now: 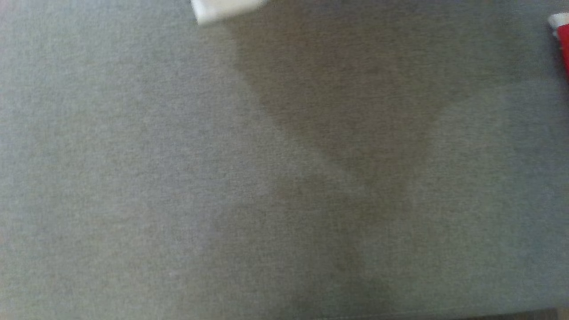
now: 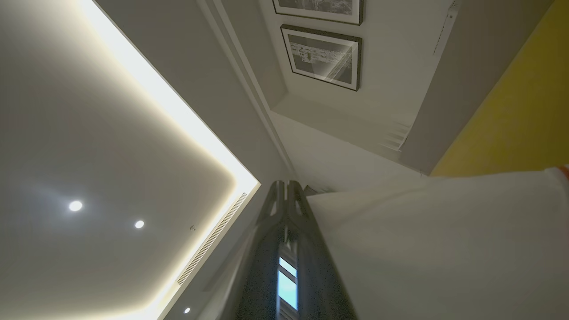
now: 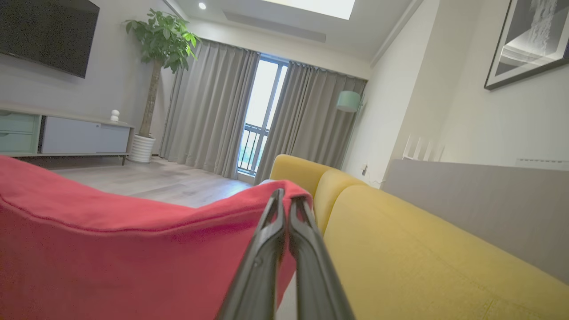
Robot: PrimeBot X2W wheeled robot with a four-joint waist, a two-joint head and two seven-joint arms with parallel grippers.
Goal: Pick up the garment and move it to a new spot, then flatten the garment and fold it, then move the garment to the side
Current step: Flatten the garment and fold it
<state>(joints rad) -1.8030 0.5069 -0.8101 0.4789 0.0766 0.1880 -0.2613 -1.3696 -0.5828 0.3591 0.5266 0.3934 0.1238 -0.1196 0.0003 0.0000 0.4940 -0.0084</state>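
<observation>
The garment is red and white cloth, held up between both arms. In the left wrist view its white part [image 2: 435,240] hangs from my left gripper [image 2: 286,186], whose fingers are pressed together on the cloth's edge and point towards the ceiling. The right wrist view shows the red part [image 3: 111,249] draped from my right gripper [image 3: 286,198], which is shut on the red hem. A red strip with a white tip [image 1: 563,44] of the garment shows at the head view's right edge.
A grey fabric surface [image 1: 249,178] lies below the head camera, crossed by a darker shadow. A blurred pale shape [image 1: 222,11] sits at its top edge. A yellow sofa [image 3: 400,249] runs beside the right gripper, with a grey panel [image 3: 480,200] behind it.
</observation>
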